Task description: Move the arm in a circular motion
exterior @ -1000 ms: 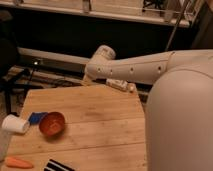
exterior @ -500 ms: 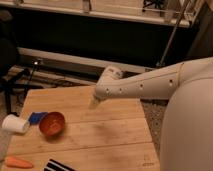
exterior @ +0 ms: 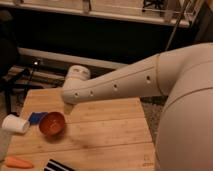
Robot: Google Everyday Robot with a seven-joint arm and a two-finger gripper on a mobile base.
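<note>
Hand is in the frame only as a blur, so I cannot tell whether it is apart or together. Off-white arm (exterior: pixel 120 85) reaches from the right edge to centre-left, above the wooden surface (exterior: pixel 110 125). It looks stiff and heavy. Nothing needs taking hold of, only a sweep clear of the bowl (exterior: pixel 52 123) and cup (exterior: pixel 15 124) at lower left.

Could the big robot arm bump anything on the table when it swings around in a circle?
Maybe. The arm reaches over the wooden table, its rounded end near the orange bowl, so a dipping circle might knock it. The white cup lies on its side by the table's edge and could roll off if nudged. The end effector is only faintly in view, so its clearance above the table top cannot be judged.
</note>
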